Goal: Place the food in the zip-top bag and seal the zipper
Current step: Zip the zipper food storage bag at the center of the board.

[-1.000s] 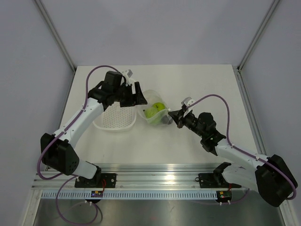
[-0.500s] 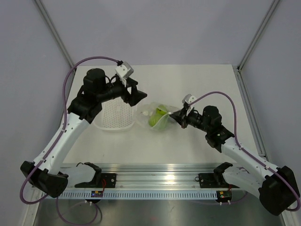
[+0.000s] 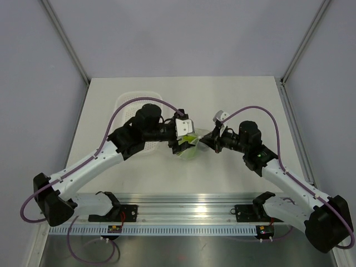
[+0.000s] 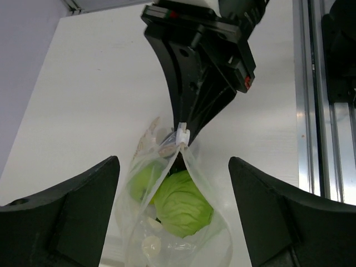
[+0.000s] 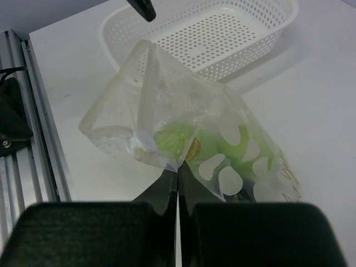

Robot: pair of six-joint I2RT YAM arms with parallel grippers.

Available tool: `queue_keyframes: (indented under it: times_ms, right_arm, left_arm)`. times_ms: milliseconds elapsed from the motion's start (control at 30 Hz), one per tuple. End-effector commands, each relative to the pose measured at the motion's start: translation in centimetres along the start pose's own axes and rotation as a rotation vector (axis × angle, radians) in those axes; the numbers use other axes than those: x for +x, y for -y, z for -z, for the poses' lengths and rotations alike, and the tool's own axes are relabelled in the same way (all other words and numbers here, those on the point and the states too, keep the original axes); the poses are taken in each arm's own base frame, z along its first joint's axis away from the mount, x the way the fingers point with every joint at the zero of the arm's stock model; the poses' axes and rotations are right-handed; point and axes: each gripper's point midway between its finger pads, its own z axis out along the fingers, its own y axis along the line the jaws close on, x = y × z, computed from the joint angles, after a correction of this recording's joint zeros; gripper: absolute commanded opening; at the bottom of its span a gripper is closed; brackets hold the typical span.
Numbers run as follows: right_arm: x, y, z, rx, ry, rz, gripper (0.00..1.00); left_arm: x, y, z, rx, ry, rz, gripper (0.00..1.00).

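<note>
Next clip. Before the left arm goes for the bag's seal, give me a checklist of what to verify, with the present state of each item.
1. Right tool shut on an edge of the bag: ok.
2. Left tool open, with one finger on each side of the bag: ok.
3. Green food inside the bag: ok.
4. Small dark piece inside the bag: cannot tell; the crinkled plastic and printed dots hide it.
5. Zipper pressed shut along the whole mouth: cannot tell; only the pinched end shows.
</note>
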Motion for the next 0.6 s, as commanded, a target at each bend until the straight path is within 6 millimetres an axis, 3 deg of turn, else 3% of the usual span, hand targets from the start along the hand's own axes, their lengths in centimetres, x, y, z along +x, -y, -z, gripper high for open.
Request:
queue_keyframes:
  times_ms: [0, 100, 400, 567]
  right_arm:
    - [-2.9, 0.0, 0.0, -0.019, 0.062, 0.048, 0.00]
    - [-2.9, 0.1, 0.0, -0.019, 0.062, 0.046, 0.00]
    - [-2.9, -0.1, 0.0, -0.027, 0.060, 0.027, 0.00]
    - [-2.8, -0.1, 0.0, -0.027, 0.057, 0.024, 0.00]
  left_arm:
    - [-1.1, -0.8, -1.1, -0.042, 0.023, -0.104, 0.81]
    - [-0.6, -0.2, -2.1, -0.017, -0.003, -0.096, 0.74]
    - [0.2, 0.5, -4.1, -0.017, -0.007, -0.049, 0.65]
    - [0.5, 0.2, -4.3, -0.041, -0.004, -0.039, 0.60]
